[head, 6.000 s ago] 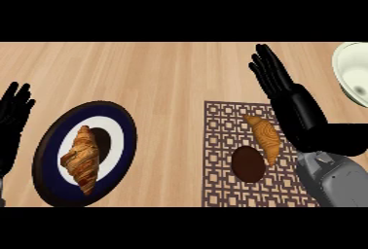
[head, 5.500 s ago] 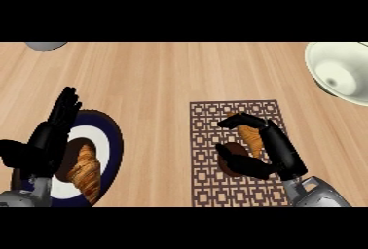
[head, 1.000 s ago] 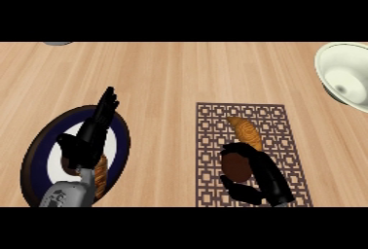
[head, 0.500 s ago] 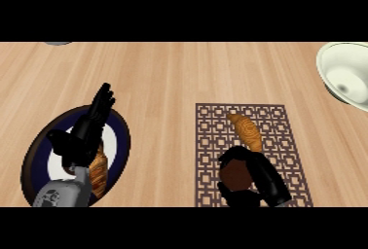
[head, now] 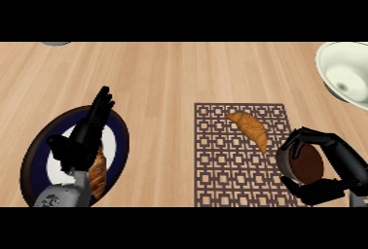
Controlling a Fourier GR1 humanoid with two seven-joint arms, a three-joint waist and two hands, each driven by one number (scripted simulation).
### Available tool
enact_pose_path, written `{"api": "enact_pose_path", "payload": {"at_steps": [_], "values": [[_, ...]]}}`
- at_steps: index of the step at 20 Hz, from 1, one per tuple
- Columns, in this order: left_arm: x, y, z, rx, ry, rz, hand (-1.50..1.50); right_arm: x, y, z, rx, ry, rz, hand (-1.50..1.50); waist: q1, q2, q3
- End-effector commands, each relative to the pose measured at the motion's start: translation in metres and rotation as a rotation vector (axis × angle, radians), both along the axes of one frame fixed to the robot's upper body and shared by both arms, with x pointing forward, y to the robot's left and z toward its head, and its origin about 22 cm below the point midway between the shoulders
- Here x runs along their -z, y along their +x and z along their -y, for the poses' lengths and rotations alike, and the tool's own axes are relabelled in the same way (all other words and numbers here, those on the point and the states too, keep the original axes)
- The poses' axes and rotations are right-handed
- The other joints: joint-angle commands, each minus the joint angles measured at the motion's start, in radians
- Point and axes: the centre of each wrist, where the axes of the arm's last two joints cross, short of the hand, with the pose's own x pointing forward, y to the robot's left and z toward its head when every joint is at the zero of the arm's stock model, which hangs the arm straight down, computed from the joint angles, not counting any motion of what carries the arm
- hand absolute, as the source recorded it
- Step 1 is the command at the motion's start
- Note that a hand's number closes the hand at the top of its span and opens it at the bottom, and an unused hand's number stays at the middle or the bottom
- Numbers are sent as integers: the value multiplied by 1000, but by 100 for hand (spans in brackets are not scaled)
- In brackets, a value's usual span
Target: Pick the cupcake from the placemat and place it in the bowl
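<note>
At the lower right of the head view, the right hand [head: 327,168] is curled around the cupcake [head: 307,163], a dark brown round shape seen between thumb and fingers. The fingers arch over its top and right side while the thumb closes in beneath it, so the hand has the cupcake in its grasp. Hand and cupcake sit at the right edge of the placemat [head: 230,160], a brown lattice-patterned rectangle on the wooden counter [head: 179,73]; whether the cupcake is touching the mat cannot be told. On the placemat, just left of the hand, lies a golden croissant [head: 249,130], angled from upper left to lower right.

Up at the top right corner, the pale bowl [head: 346,78] is partly cut off by the picture's edge and stands well apart from the cupcake.

On the left, the left hand [head: 84,138] rests with straight fingers pointing up, above a white plate with a dark blue rim [head: 36,155]. 1 more croissant [head: 97,172] lies on that plate, partly hidden by the hand.
</note>
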Motion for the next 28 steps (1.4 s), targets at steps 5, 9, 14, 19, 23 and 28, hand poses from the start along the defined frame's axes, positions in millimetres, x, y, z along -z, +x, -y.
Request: {"api": "enact_pose_path", "payload": {"at_steps": [5,9,14,19,23,28], "values": [[-8,5,7,-15,-6,14,0,-88,-9,15,67,21,330,150,-2,-1,-1],[-2,2,-6,5,-12,16,0,-142,-19,26,153,-41,368,150,3,0,-1],[-9,-1,10,21,6,10,0,-186,-23,19,245,-121,354,150,11,0,-1],[-7,14,12,2,-3,6,0,-216,3,20,324,-114,345,150,13,3,-1],[-1,-3,10,28,2,11,0,-223,32,31,387,-141,328,150,21,3,0],[-6,5,1,6,-5,20,0,-239,53,62,425,-157,295,150,17,3,0]]}}
